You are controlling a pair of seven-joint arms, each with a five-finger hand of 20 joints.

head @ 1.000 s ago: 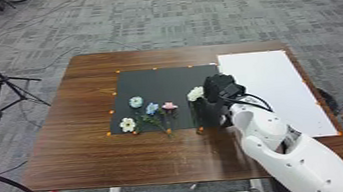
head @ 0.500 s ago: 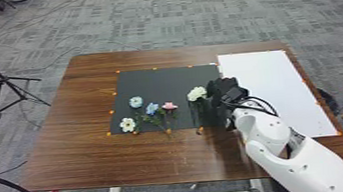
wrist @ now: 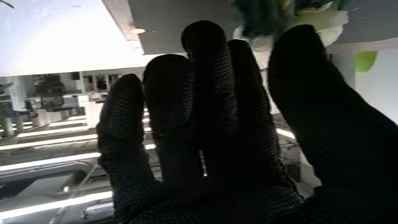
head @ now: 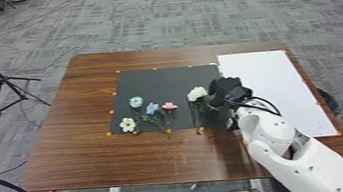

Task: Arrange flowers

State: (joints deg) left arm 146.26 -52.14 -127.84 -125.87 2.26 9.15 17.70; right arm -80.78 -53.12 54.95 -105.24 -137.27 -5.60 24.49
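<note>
Fingers (head: 222, 85) of right hand (head: 231, 94) at black mat's edge (head: 214, 72), beside white flower (head: 197, 92)

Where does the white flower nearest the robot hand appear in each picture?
Head view: the white flower is on the dark mat, just left of the right robot hand.
Right wrist view: its pale petals are by the thumb's tip.
Shared landmark: the white sheet.

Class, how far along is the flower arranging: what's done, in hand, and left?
Five flowers lie on the black sheet, so laying out looks done. The right hand, open beside the rightmost white flower, grips nothing visible. Possibly left: evening out the uneven spacing.
</note>
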